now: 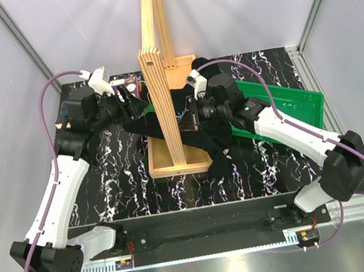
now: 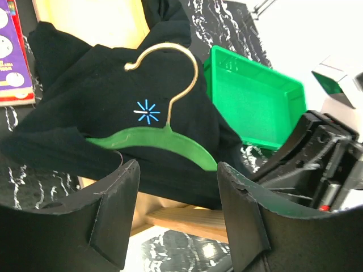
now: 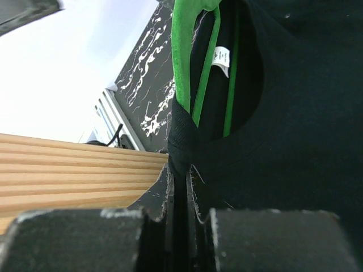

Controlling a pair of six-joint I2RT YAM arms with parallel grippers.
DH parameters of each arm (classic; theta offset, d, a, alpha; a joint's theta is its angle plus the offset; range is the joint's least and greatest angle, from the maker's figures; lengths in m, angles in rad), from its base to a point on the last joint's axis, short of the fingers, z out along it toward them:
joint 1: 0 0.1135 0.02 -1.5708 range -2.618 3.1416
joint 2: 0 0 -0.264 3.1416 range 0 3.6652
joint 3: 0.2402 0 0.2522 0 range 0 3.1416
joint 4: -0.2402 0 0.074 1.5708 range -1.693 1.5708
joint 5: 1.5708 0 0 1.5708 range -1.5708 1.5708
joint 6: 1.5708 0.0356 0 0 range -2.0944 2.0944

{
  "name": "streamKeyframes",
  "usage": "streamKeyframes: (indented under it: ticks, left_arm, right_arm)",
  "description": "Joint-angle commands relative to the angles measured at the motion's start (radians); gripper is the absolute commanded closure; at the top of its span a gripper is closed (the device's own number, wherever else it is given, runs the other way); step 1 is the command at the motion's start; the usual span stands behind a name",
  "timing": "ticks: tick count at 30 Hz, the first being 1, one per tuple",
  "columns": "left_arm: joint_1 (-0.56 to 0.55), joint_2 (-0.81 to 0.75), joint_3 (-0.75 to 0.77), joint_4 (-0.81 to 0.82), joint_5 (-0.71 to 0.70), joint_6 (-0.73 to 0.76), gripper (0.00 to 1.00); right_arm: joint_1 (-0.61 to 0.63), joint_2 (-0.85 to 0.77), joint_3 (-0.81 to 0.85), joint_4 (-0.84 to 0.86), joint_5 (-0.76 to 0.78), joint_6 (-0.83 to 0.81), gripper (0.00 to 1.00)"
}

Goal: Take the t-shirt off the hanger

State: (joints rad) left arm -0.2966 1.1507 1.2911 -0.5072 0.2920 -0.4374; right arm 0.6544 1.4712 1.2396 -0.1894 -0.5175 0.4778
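The black t-shirt lies draped over the wooden stand's base, still on the green hanger. In the left wrist view the hanger's gold hook points up and the shirt shows a small blue star print. My left gripper is open and empty, just in front of the hanger's shoulder, at the stand's left in the top view. My right gripper is shut on the shirt's collar edge, with the hanger's green bars inside the neck opening. It sits right of the stand.
The tall pale wooden stand rises mid-table between both grippers. A green tray lies at the right, also in the left wrist view. A purple printed box lies at the far left, behind the left gripper.
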Motion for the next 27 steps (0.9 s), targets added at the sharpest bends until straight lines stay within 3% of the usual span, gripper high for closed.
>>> streamKeyframes:
  ticks: [1, 14, 17, 18, 19, 22, 23, 25, 26, 27]
  left_arm:
    - [-0.016, 0.032, 0.039, 0.094, -0.028, 0.077, 0.41]
    - [-0.026, 0.174, 0.036, 0.188, -0.031, 0.109, 0.5]
    - [-0.026, 0.19, 0.047, 0.199, -0.022, 0.115, 0.69]
    - [-0.026, 0.191, 0.043, 0.216, -0.019, 0.115, 0.8]
    - [-0.026, 0.192, 0.04, 0.226, -0.02, 0.111, 1.0]
    - [-0.026, 0.199, 0.04, 0.245, -0.066, 0.095, 1.0]
    - [-0.024, 0.196, 0.04, 0.246, -0.109, 0.083, 1.0]
    - [-0.024, 0.185, 0.04, 0.269, -0.146, 0.048, 1.0]
    - [-0.022, 0.184, 0.042, 0.272, -0.177, 0.037, 1.0]
    - [-0.022, 0.182, 0.048, 0.276, -0.186, 0.028, 1.0]
  right_arm:
    - [0.047, -0.023, 0.034, 0.041, -0.087, 0.008, 1.0]
    - [0.097, -0.003, 0.084, 0.036, -0.085, 0.028, 1.0]
    - [0.099, 0.0, 0.084, 0.035, -0.078, 0.038, 1.0]
    - [0.099, 0.0, 0.083, 0.036, -0.073, 0.038, 1.0]
    - [0.099, -0.003, 0.083, 0.025, -0.066, 0.038, 1.0]
    - [0.099, -0.008, 0.078, -0.028, 0.008, 0.022, 0.98]
    - [0.099, -0.009, 0.084, -0.053, 0.075, 0.018, 0.79]
    - [0.099, -0.023, 0.09, -0.154, 0.237, 0.004, 0.53]
    - [0.099, -0.031, 0.087, -0.186, 0.285, -0.002, 0.33]
    - [0.099, -0.057, 0.08, -0.224, 0.327, -0.017, 0.26]
